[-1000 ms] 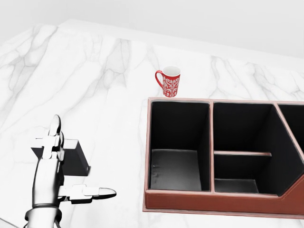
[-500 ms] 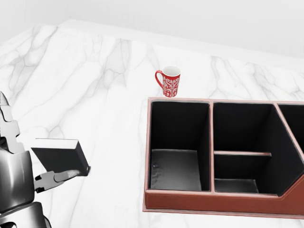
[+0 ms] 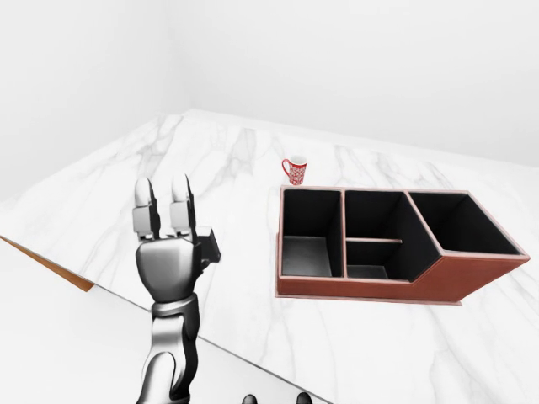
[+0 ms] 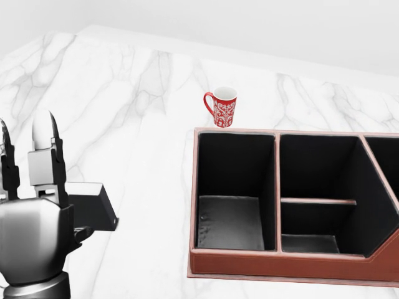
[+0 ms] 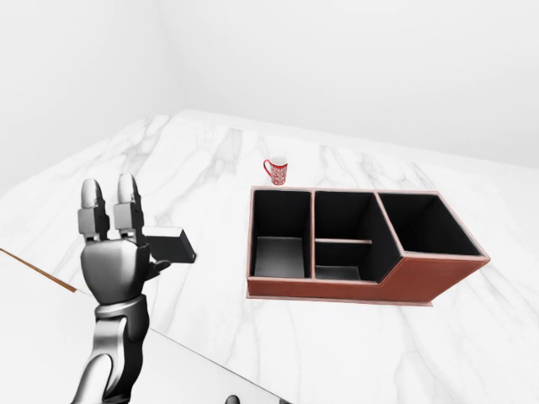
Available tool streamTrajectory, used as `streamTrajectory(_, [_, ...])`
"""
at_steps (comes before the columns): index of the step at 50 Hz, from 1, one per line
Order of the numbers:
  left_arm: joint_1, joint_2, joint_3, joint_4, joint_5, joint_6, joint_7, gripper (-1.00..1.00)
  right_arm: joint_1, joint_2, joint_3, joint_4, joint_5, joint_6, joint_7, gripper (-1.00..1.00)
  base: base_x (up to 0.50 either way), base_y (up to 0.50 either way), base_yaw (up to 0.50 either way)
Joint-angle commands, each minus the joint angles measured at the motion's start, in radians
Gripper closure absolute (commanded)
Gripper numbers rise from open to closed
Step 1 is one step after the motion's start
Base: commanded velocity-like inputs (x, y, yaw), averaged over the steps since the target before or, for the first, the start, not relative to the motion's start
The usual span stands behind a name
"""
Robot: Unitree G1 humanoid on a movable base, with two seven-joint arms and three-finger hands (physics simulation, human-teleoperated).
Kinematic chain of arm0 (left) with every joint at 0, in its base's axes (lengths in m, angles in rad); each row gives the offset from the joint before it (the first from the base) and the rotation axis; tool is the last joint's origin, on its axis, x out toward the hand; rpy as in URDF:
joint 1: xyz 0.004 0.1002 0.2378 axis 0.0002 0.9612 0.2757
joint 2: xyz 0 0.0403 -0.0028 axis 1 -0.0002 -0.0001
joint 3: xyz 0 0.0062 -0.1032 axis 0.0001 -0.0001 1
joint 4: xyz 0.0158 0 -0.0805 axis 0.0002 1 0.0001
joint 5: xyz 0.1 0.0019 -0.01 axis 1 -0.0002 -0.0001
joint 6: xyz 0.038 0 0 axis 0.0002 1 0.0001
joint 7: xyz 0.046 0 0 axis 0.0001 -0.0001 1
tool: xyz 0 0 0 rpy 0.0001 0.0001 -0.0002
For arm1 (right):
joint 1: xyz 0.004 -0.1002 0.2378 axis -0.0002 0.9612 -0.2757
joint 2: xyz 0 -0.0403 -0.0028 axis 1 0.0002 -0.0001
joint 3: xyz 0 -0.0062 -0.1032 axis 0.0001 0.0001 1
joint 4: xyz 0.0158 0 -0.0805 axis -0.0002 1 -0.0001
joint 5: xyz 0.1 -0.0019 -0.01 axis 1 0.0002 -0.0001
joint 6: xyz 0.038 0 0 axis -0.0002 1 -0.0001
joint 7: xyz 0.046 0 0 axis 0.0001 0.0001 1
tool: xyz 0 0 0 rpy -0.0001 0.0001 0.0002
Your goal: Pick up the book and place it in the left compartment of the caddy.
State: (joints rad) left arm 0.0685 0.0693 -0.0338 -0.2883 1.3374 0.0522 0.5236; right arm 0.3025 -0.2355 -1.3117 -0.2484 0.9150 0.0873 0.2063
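At the lower left of the head view the left hand (image 4: pixel 31 240) stands upright with its back to the camera, two fingers (image 4: pixel 45 156) pointing straight up and spread open, gripping nothing. Just behind it, partly hidden by the palm, the dark book (image 4: pixel 93 205) stands upright on the white marble table (image 4: pixel 124 112); whether the thumb touches it cannot be told. The left-eye view shows the table's near edge (image 3: pixel 50 265) running diagonally across the lower left, close under the forearm. A broad strip of bare marble separates the book from the caddy (image 4: pixel 293 265) at the lower right. Its left compartment (image 4: pixel 230 218) is open at the top and holds nothing; so do the divided middle compartments beside it. Near the caddy's upper left corner stands a red patterned mug (image 4: pixel 222 107). The right hand is not in view.
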Motion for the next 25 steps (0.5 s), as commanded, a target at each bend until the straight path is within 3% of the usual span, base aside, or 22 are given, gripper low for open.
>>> streamTrajectory(1, [0.000,0.008,-0.034,0.048,0.119,-0.015,0.000,-1.00,-0.001,-0.005,-0.007,0.001,0.016,0.000,-0.005,-1.00,0.00,0.00,0.00])
streamTrajectory(15, [-0.006,0.014,-0.043,0.097,0.160,-0.003,0.000,-1.00,0.003,-0.004,-0.004,-0.002,0.004,0.000,-0.014,-1.00,0.00,0.00,0.00])
streamTrajectory(25, [0.004,0.012,-0.039,0.079,0.136,-0.015,0.000,-1.00,-0.003,-0.001,0.003,0.006,-0.013,0.000,-0.003,-1.00,0.00,0.00,0.00])
